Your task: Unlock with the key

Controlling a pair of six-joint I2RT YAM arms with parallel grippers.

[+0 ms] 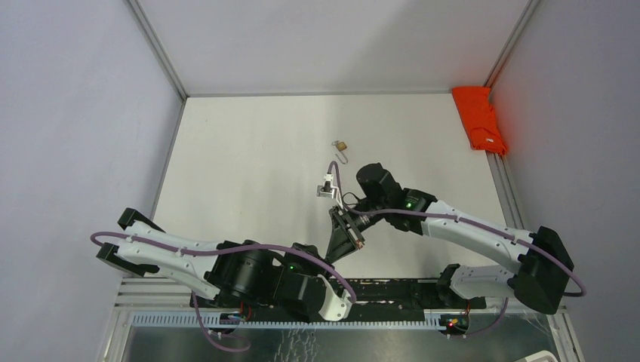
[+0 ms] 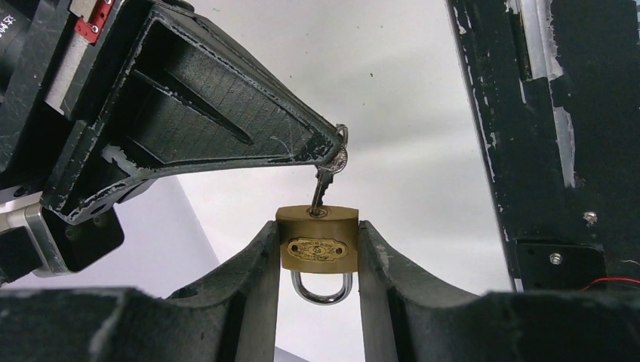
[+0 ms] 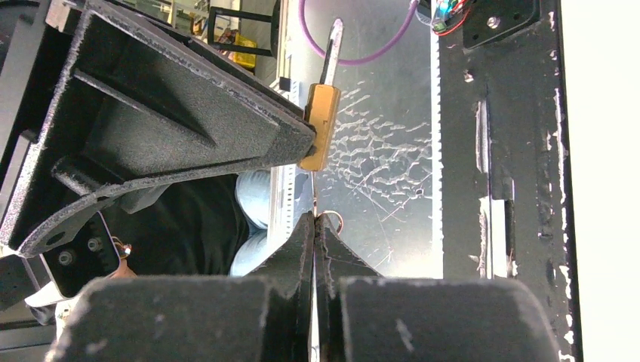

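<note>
In the left wrist view a brass padlock with a steel shackle sits clamped by its sides between my left gripper's fingers, shackle toward the wrist. A silver key is stuck in the keyhole on the padlock's outer end. My right gripper is shut on the key's head, its fingers pressed together and a key ring poking out beside them. From the right wrist the padlock shows edge-on. In the top view both grippers meet near the table's front middle; padlock and key are hidden there.
A small brass lock with a ring and a silver metal piece lie on the white table further back. An orange cloth lies at the back right corner. Grey walls close the left, right and back sides.
</note>
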